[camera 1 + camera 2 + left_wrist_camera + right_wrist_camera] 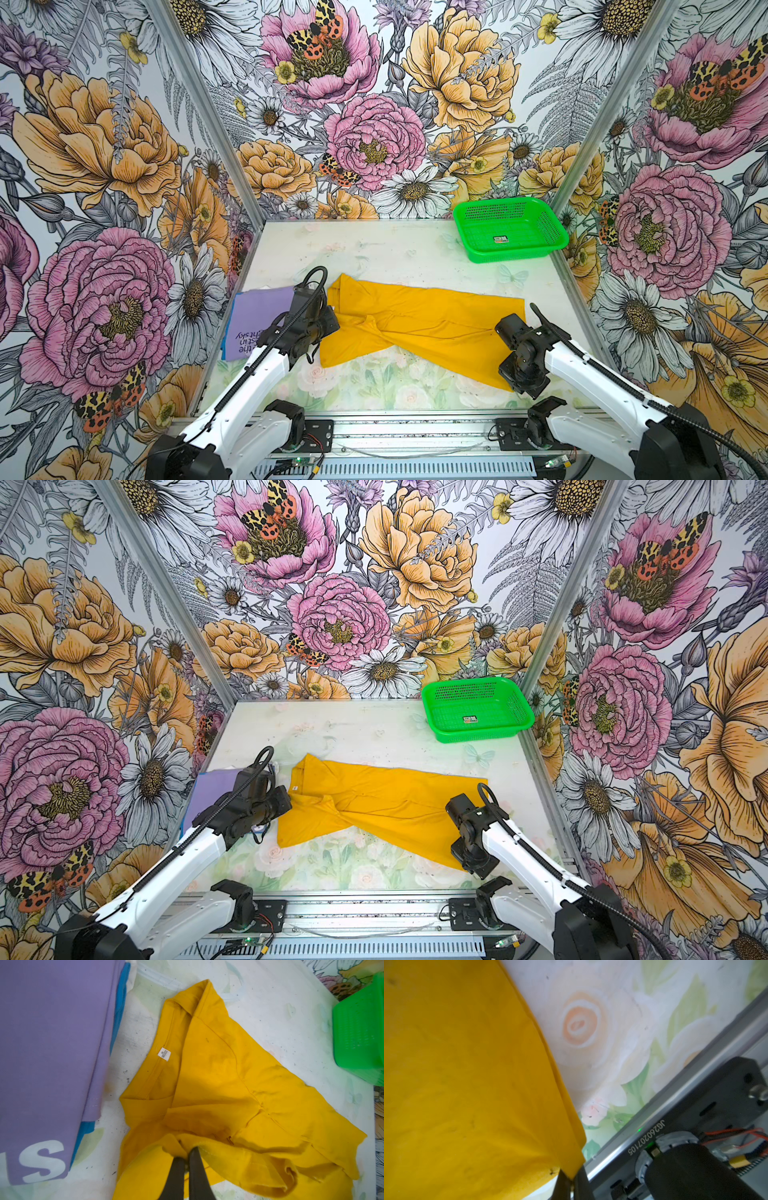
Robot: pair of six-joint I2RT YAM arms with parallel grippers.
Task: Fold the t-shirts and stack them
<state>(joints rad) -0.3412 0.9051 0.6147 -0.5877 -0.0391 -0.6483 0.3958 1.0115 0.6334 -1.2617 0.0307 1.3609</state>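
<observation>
Shows a pale floral table [395, 249] with a yellow shirt [424, 324] spread rumpled across its middle. Places a folded purple shirt [257, 320] just beside it at the left, apart, and a green basket [515, 254] at the far right corner. Finds the left gripper [188, 1151] pinched shut on bunched cloth near the collar end, the right gripper [571, 1180] pinched shut on the near hem corner. Shows a white label [164, 1055] inside the neck. Looks light, soft and limp: likely to sag and twist, so best held at corners and seams.
</observation>
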